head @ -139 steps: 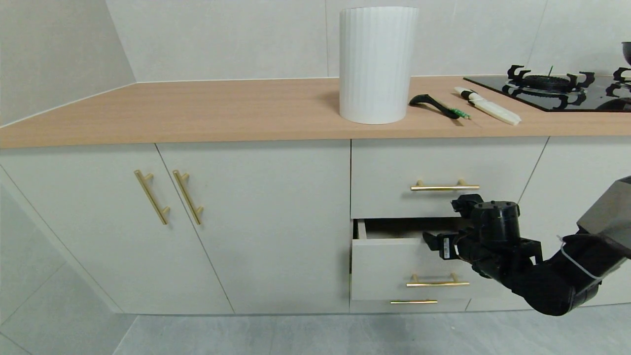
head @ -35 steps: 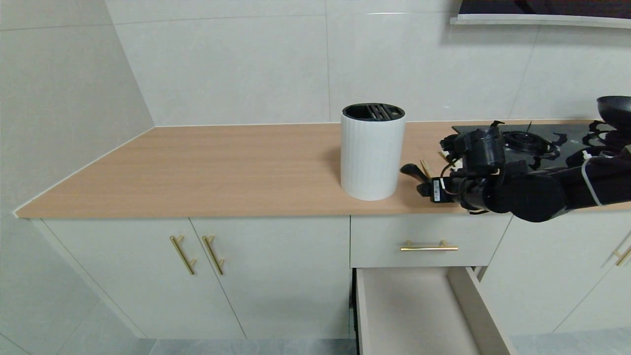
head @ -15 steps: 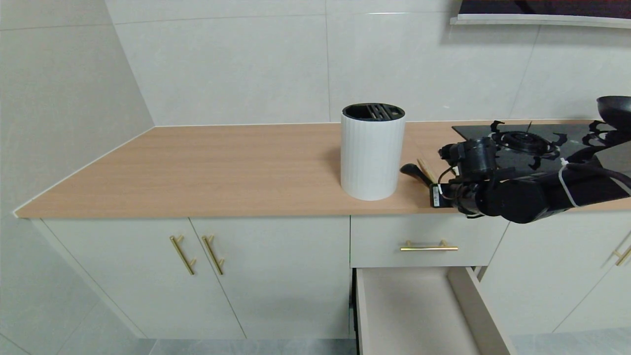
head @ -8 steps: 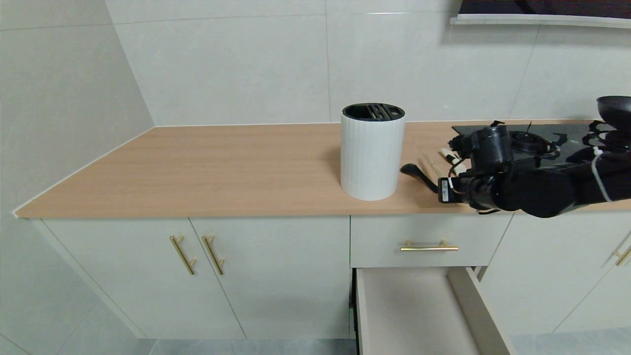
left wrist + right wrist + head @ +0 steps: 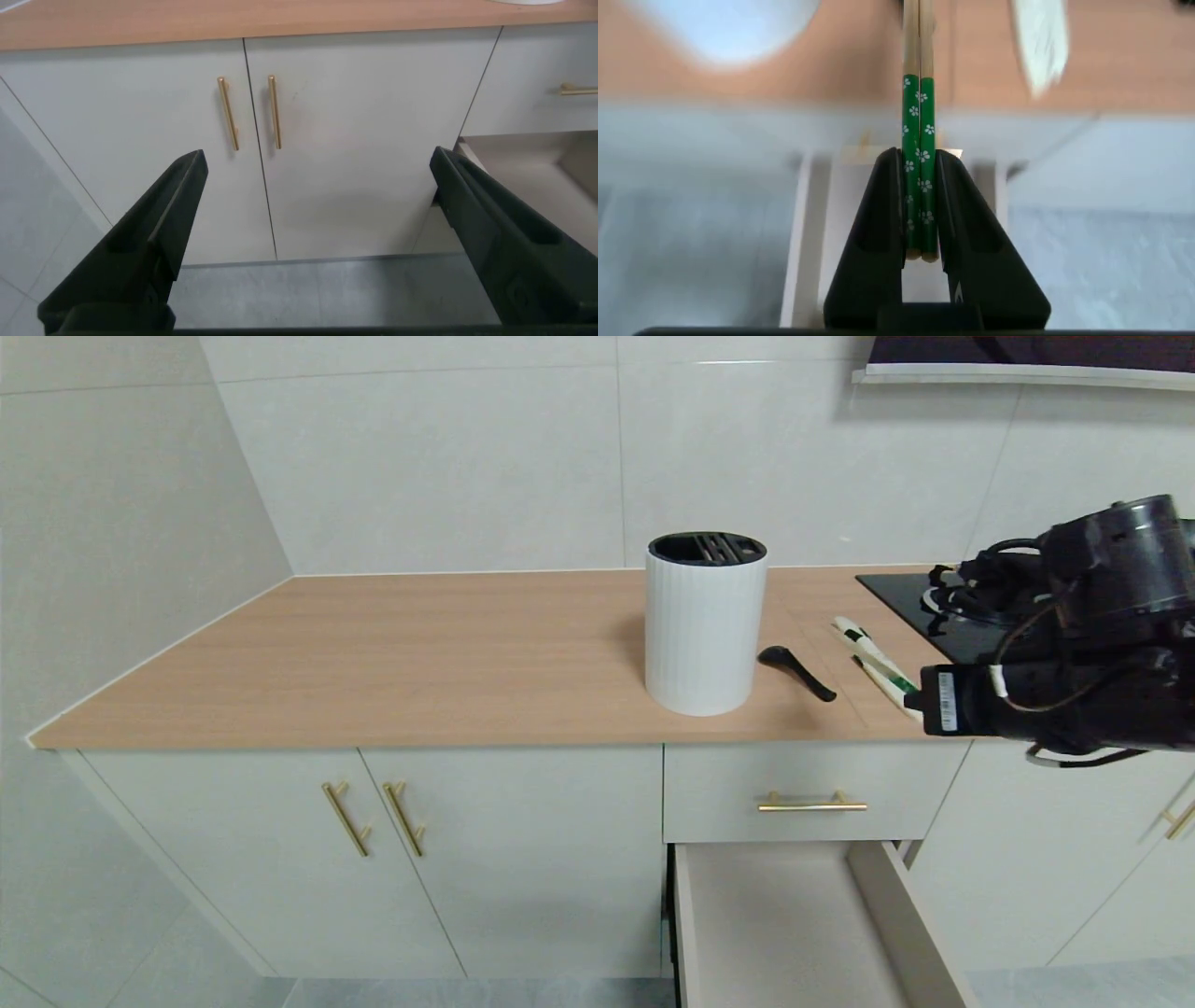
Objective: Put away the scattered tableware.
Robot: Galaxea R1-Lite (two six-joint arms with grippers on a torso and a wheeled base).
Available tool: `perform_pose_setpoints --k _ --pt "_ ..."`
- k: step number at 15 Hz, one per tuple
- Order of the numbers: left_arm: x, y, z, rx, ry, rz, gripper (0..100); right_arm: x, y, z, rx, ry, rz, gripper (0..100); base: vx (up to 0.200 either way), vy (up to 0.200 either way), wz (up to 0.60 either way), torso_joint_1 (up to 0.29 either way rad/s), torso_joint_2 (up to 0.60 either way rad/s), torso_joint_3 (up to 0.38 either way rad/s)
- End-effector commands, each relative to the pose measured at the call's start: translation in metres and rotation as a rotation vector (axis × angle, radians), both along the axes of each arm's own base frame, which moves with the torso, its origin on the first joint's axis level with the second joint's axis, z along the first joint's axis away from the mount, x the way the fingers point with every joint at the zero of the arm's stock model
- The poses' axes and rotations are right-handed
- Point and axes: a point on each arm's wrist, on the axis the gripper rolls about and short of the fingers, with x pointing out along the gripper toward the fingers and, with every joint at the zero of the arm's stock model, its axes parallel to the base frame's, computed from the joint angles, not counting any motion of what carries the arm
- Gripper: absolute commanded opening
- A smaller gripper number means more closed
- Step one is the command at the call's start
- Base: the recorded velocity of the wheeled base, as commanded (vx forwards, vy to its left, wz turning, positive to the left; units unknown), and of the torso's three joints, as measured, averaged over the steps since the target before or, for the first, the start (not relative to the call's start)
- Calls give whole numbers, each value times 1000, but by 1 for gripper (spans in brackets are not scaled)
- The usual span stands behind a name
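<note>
1. A white label (image 5: 945,702) with a barcode sits on the right arm's wrist; its print is too small to read.
2. The chopsticks (image 5: 912,56) are a pale wood pair with green ends dotted with small white flowers.
3. The right pincer (image 5: 915,168) clamps the green ends, with the wooden shafts reaching over the tabletop.
4. A black spoon (image 5: 795,672) lies on the table between the white ribbed holder (image 5: 705,635) and the chopsticks.
5. The left pincer (image 5: 318,168) gapes wide, facing the cupboard doors (image 5: 252,168).
</note>
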Motion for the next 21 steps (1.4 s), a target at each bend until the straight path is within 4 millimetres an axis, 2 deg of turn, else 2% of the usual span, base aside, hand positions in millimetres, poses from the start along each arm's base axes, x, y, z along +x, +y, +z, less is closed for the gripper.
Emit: perform_pose_setpoints --k 1,4,13,21 --pt "0 0 0 0 1 1 100 -50 -15 24 68 -5 108 0 0 0 0 0 0 0" --pt "0 0 0 0 1 0 100 -67 -19 16 120 84 245 0 0 0 0 0 0 0" --pt "0 0 0 0 1 1 100 -67 -10 -12 27 182 328 0 0 0 0 0 0 0" --pt "0 0 0 0 1 0 100 -64 -5 -20 14 214 341 0 0 0 0 -31 71 42"
